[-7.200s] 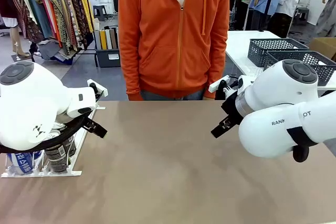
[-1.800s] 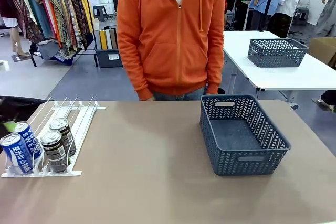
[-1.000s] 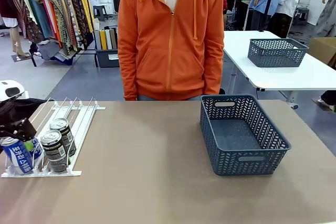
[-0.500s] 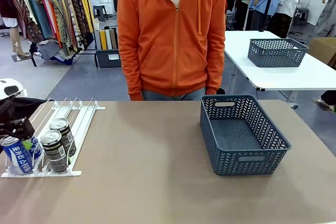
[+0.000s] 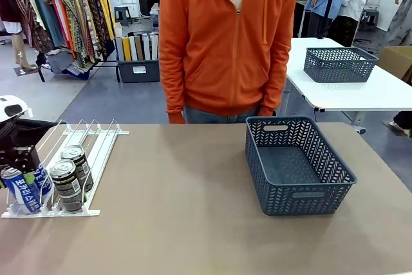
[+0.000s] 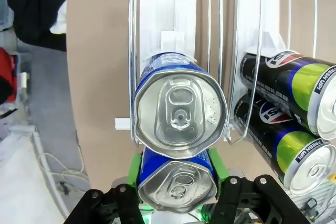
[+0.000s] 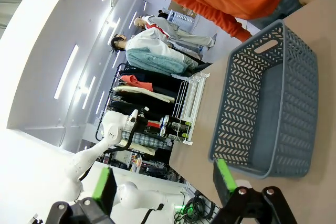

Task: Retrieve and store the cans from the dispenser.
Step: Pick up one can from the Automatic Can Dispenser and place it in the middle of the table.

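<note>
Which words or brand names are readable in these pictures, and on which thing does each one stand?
"FRESH UP!": on the green patch of both dark cans, left wrist view.
White lettering on the front blue can, front view: "포카리스웨트" (Pocari Sweat).
Labels on the dark cans, front view: too small.

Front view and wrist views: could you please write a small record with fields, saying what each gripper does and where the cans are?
left gripper: shut on one blue can in the dispenser
right gripper: open, holding nothing
other cans: a second blue can and two dark cans, in the dispenser's lanes
basket: on the table, no cans inside
person: standing at the far side
</note>
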You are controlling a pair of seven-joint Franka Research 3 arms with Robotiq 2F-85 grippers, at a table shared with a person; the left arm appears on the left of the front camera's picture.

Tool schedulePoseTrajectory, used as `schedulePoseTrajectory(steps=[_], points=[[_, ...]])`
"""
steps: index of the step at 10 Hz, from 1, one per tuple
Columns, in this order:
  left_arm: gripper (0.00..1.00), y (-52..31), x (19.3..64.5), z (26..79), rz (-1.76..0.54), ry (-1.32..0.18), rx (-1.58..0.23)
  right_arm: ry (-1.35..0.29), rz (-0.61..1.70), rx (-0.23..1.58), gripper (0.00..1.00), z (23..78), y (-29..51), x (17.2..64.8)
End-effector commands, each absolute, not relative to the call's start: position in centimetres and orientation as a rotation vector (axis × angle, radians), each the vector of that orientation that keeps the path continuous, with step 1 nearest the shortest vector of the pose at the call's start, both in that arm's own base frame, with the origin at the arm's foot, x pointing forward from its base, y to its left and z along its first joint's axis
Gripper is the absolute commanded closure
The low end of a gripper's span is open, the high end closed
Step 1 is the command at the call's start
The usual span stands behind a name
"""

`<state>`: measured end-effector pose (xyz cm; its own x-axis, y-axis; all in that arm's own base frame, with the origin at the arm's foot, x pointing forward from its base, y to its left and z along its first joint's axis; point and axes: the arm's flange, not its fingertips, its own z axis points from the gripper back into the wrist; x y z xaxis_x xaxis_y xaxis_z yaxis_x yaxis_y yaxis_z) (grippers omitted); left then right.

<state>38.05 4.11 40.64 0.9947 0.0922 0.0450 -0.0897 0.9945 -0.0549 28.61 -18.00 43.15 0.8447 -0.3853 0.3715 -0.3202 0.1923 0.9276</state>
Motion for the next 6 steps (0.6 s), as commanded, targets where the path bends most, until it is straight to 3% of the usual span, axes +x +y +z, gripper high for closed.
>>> schedulePoseTrajectory(steps=[1, 3, 6], points=[[1.00, 4.0, 37.9, 40.5, 0.106, -0.079, -0.056, -0.622, -0.040, 1.408, 0.00, 43.5, -18.1, 28.7], [1.00, 3.9, 36.3, 43.4, 0.080, -0.151, -0.052, -0.622, -0.040, 1.408, 0.00, 43.5, -18.1, 28.7], [1.00, 3.7, 29.3, 54.2, -0.012, -0.365, -0.037, -0.622, -0.040, 1.408, 0.00, 43.5, -18.1, 28.7]])
